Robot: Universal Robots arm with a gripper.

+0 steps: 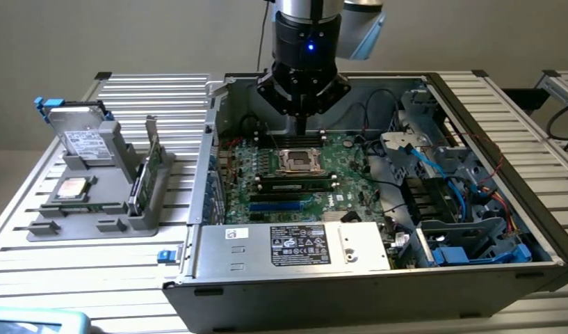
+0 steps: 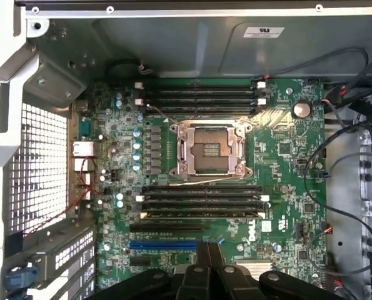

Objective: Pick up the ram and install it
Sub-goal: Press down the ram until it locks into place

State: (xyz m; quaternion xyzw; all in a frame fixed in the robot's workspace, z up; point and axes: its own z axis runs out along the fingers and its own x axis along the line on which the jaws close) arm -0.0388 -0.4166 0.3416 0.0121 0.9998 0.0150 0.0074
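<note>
The ram [image 1: 296,186], a long narrow green stick with a pale label, stands in a memory slot of the motherboard [image 1: 344,167], just in front of the processor socket [image 1: 297,160] in the exterior view. My gripper [image 1: 302,130] hangs high above the middle of the board, in front of the socket and apart from the ram. Its fingers are shut with nothing between them. In the wrist view the gripper [image 2: 209,249] points down over the motherboard [image 2: 286,156], with the empty socket [image 2: 211,150] beyond it and black memory slots [image 2: 201,201] seen edge-on.
The open computer case [image 1: 377,278] has a power supply [image 1: 293,245] at its front, and cables and drive bays [image 1: 450,202] on the exterior view's right. On that view's left, a grey fixture [image 1: 98,216] holds a hard drive [image 1: 84,136], a square silver chip [image 1: 73,188] and an upright green card [image 1: 149,174].
</note>
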